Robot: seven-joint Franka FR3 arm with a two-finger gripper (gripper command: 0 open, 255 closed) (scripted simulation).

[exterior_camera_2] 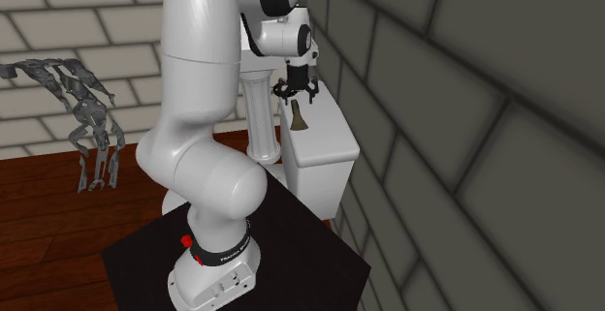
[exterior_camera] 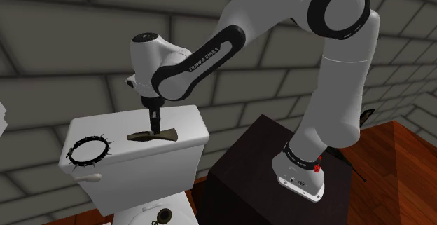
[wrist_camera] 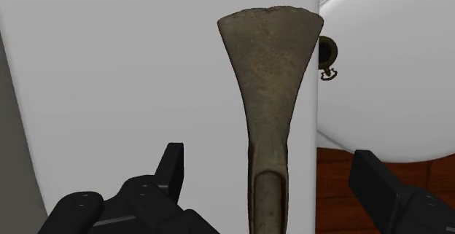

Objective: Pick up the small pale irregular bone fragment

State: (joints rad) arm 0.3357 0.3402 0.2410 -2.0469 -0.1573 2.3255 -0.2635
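The fragment (exterior_camera: 150, 135) is a dull olive-brown piece, narrow at one end and flared at the other, lying flat on the white toilet tank lid (exterior_camera: 185, 141). My gripper (exterior_camera: 154, 122) hangs straight down just over it, open. In the wrist view the fragment (wrist_camera: 268, 101) runs lengthwise between my fingers (wrist_camera: 173, 168), its narrow hollowed end nearest the hand. The gripper (wrist_camera: 267, 152) straddles that end with a gap on both sides. From the second exterior view the gripper (exterior_camera_2: 296, 91) sits right above the fragment (exterior_camera_2: 297, 117) on the tank (exterior_camera_2: 325, 149).
A black spiked ring (exterior_camera: 89, 151) lies on the lid toward the shoulder view's left. Below are the toilet bowl (exterior_camera: 143, 213) and a small dark pot-like object (wrist_camera: 327, 54). A brick wall stands right behind the tank. A grey skeletal figure (exterior_camera_2: 82, 115) and a white column (exterior_camera_2: 260, 115) stand farther off.
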